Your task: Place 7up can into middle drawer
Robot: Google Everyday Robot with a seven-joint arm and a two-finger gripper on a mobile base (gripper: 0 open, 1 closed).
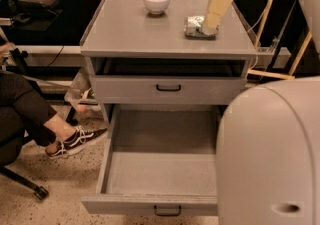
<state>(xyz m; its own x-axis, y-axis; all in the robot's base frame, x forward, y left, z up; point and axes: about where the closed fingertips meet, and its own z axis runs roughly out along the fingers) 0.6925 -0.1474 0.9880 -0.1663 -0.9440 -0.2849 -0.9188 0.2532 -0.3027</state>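
Right of the bowl on the cabinet top lies the can, the gripper above its right end; whether it is closed I cannot tell. Best straddle the can squarely and squeeze gently before lowering it to the open drawer.
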